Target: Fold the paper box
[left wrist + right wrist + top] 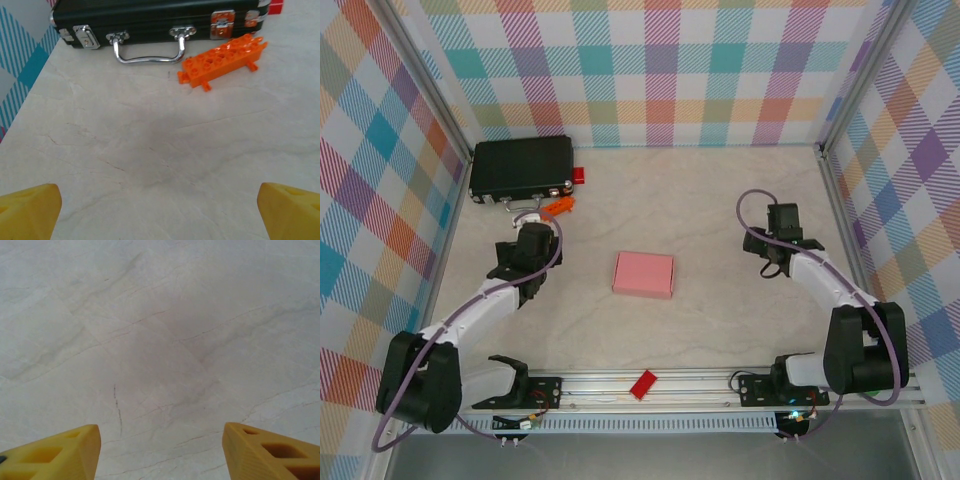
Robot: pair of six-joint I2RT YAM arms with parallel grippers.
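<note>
The small pale-pink card box [643, 274] lies closed at the middle of the desk [720, 200], so folding looks finished. The left end effector [160, 215] and right end effector [160, 452] are released and empty, well apart from it on either side. Next, I judge, the arms need only pull clear.

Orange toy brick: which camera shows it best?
The left wrist view: the orange brick is close, studs clear, beside the black case. The top view gives a small speck; the right wrist view faces tabletop.
</note>
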